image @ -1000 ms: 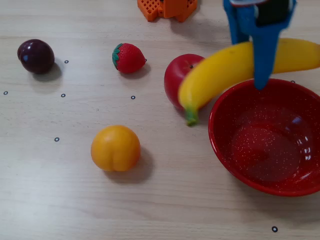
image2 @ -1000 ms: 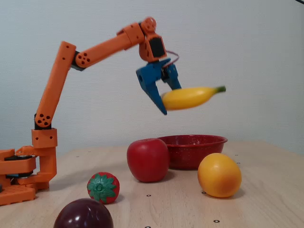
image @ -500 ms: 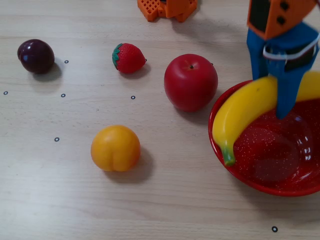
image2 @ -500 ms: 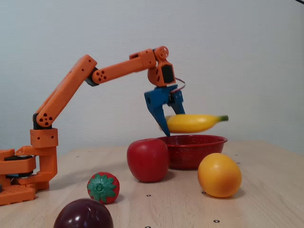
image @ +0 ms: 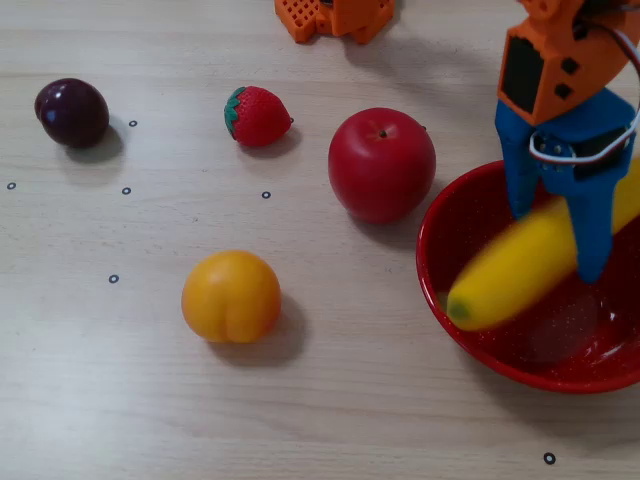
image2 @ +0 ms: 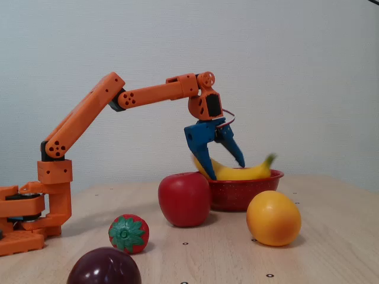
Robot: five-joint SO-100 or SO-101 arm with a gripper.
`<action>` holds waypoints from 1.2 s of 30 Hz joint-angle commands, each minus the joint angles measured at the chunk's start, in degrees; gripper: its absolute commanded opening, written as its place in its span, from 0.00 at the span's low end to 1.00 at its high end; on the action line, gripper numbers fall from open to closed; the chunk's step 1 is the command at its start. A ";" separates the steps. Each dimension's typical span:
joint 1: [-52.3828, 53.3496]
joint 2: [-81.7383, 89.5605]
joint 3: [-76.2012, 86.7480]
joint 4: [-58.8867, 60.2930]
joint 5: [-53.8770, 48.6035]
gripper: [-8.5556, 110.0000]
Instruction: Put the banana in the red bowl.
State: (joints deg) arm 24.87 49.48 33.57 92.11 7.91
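The yellow banana lies slanted inside the red bowl, blurred with motion, its green tip near the bowl's left rim. In the side-on fixed view the banana rests in the bowl with its stem tip poking up above the rim at the right. My blue gripper hangs straight over the bowl with its fingers spread, one on each side of the banana. From the side the gripper stands open, and the fingertips reach down to about rim height.
A red apple sits just left of the bowl, nearly touching it. An orange round fruit, a strawberry and a dark plum lie farther left. The orange arm base stands at the table's far side.
The arm carried the banana over the bowl and lowered it. The fingers have spread and the banana has dropped from them into the bowl.
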 commanded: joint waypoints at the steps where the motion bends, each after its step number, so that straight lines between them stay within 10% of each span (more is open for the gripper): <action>1: -0.62 10.90 -2.90 -1.58 -0.44 0.41; 12: -5.27 28.13 -4.31 1.85 -6.42 0.07; 22: -10.28 42.10 4.39 5.45 -16.79 0.07; 36: -21.80 80.86 64.42 -18.11 -20.83 0.07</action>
State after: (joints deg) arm 4.83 123.66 95.10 77.87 -10.90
